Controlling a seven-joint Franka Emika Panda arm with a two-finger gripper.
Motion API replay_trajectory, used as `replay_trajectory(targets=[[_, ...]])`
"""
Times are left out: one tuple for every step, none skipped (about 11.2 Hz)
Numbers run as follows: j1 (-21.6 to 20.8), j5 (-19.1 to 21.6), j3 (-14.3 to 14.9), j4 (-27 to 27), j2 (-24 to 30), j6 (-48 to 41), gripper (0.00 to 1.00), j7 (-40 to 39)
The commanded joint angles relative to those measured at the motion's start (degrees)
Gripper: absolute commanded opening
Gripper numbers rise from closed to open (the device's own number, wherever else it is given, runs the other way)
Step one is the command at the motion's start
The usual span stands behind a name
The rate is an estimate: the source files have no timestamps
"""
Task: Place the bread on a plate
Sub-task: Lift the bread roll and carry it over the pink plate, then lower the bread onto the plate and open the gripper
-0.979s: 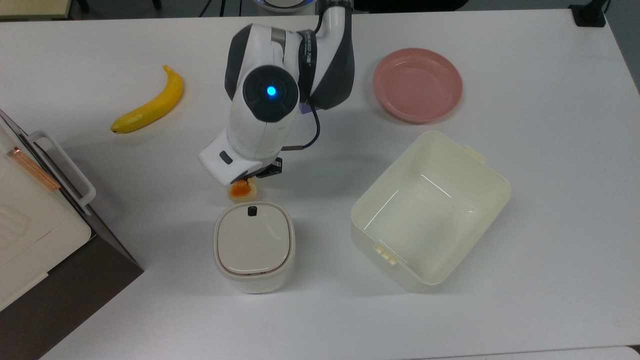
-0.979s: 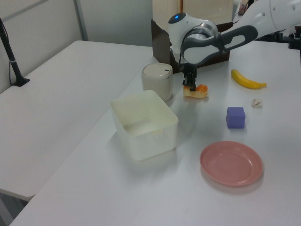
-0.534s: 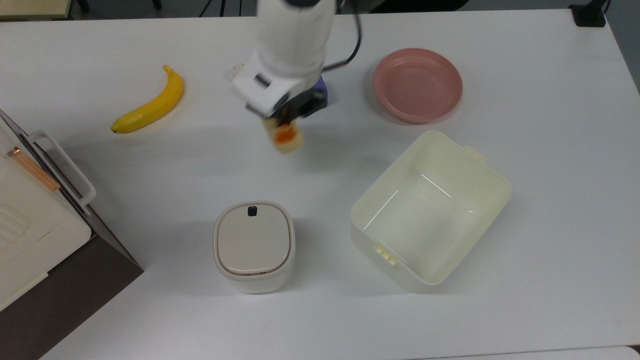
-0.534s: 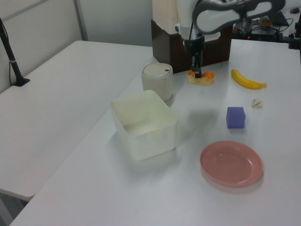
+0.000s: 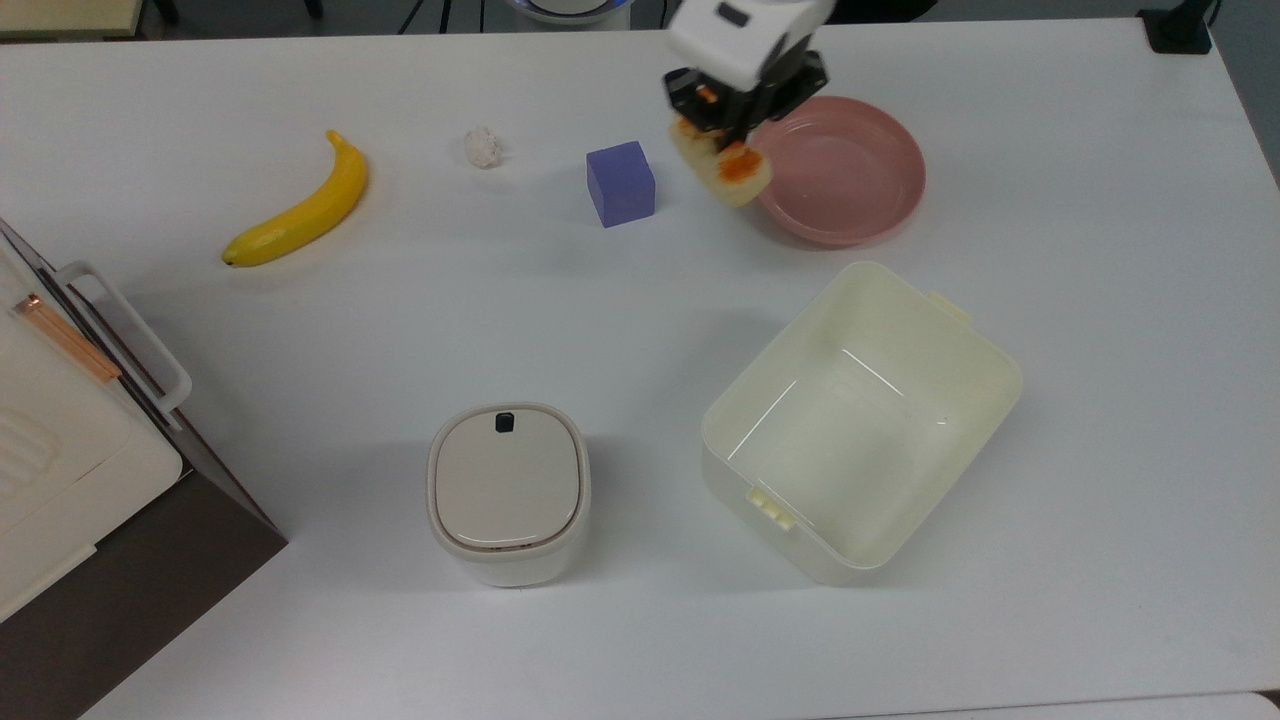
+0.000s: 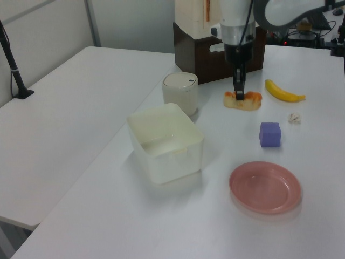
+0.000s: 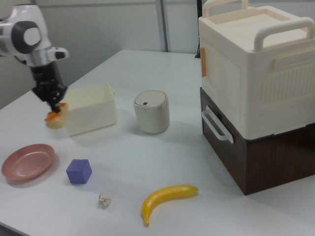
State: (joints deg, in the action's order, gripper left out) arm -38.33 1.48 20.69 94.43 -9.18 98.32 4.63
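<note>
Top view now has the pincer (image 5: 722,128) at about one o'clock on the surface (image 5: 300,330), pinching the bread (image 5: 722,167) and carrying it in the air at the nine o'clock rim of the plate (image 5: 850,170). A second ago the bread lay on the surface just above the lidded white canister (image 5: 508,492), left of the middle, with the arm bent over it; half a second ago it hung mid-surface beside the purple cube (image 5: 620,183). The arm having gone from there, the cube and a small white lumpy ball (image 5: 483,147) are uncovered. Banana (image 5: 300,212), canister, plate and cream tub (image 5: 860,420) sit where they did.

From the left view, the bread (image 6: 243,100) hangs level under the dark fingers, its orange top upward, clear of the surface and not over the plate (image 6: 265,187). From the right view, it (image 7: 54,119) hangs in front of the tub (image 7: 91,114), above and beyond the plate (image 7: 28,161).

Most of the arm is cut off at the top view's upper edge. A stacked cream box on a dark cabinet (image 7: 256,93) is cropped at nine o'clock in the top view. No writing is readable on anything.
</note>
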Motion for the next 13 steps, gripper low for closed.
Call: replay_trajectory(targets=[[-6.0, -0.3, -3.3, 5.7, 3.1, 0.8, 0.0, 7.7], [-7.2, -0.5, -5.9, 6.7, 3.1, 0.9, 0.0, 10.2], [-8.9, -1.6, -7.5, 7.2, 2.4, 1.1, 0.0, 12.7], [-10.0, -2.4, -8.1, 7.3, 1.7, 1.2, 0.0, 14.1], [-10.0, -2.5, -9.0, 7.3, 1.5, 1.1, 0.0, 14.6], [-10.0, -2.5, -9.2, 7.3, 1.4, 1.1, 0.13, 14.5], [-10.0, -2.7, -9.2, 7.3, 1.4, 0.9, 0.45, 14.3], [-10.0, -3.5, -9.3, 7.3, 1.4, 0.9, 0.75, 14.4], [-10.0, -3.7, -9.3, 7.3, 1.4, 0.8, 0.98, 14.5], [-10.1, -4.0, -9.3, 7.3, 1.4, 0.7, 1.0, 14.4], [-10.1, -4.1, -9.5, 7.3, 1.4, 0.7, 1.0, 14.3], [-10.0, -4.3, -9.7, 7.3, 1.4, 0.6, 1.0, 14.3], [-9.3, -4.3, -9.7, 7.2, 1.6, 0.5, 1.0, 14.1]])
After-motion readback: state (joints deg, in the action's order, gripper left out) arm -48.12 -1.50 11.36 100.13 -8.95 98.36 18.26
